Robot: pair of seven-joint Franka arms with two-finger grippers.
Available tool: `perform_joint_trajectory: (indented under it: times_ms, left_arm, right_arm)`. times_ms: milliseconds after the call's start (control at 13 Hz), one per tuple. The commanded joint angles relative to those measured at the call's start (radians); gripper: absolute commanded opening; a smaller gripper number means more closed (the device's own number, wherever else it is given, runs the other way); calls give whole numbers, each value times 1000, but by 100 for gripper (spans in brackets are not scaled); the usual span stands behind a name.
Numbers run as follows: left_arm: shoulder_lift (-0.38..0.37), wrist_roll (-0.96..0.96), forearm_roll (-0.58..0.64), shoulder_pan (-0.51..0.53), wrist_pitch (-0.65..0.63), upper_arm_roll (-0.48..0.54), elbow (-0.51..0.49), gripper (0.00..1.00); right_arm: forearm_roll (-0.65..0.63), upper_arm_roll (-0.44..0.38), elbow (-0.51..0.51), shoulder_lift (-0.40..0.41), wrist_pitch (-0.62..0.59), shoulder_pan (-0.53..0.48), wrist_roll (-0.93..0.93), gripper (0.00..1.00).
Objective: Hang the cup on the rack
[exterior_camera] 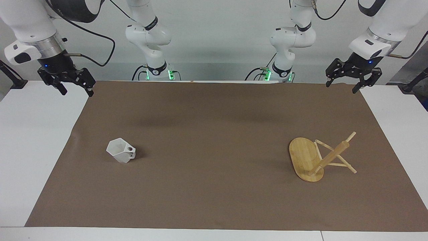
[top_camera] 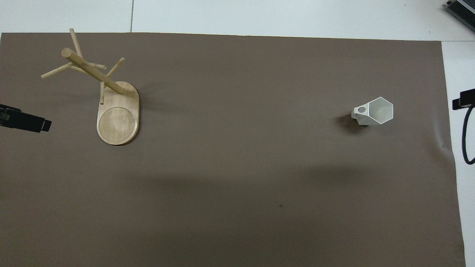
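The white faceted cup [exterior_camera: 121, 151] sits on the brown mat toward the right arm's end of the table, its opening showing from above [top_camera: 375, 111] and its pierced handle pointing toward the middle of the table. The bamboo rack [exterior_camera: 309, 159] rests on its flat oval base toward the left arm's end, with its post and pegs [top_camera: 89, 68] rising from the base's end farther from the robots. My right gripper [exterior_camera: 76, 92] hangs open and empty high over the mat's edge at the right arm's end, well away from the cup. My left gripper [exterior_camera: 341, 87] hangs open and empty high over the mat at the left arm's end, well away from the rack.
A brown mat [exterior_camera: 214, 150] covers most of the white table [exterior_camera: 33, 150]. Only the tip of the left gripper [top_camera: 26, 120] and a small part of the right arm [top_camera: 464, 99] show at the sides of the overhead view. A black cable [top_camera: 467, 137] hangs at the right arm's end.
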Motion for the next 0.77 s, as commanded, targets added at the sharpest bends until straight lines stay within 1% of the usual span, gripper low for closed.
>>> perform_joint_trajectory:
  times_ms: [0,692]
  left_arm:
    - [-16,-9,-2,-4,-6,5,-17,100]
    - [-16,-7,-2,-4,-6,5,-15,100]
  right_arm:
    - [-7,5,-3,-8,-8,-7,12,100]
    - [-10,-6,-20,-18,-20,-10,15,100]
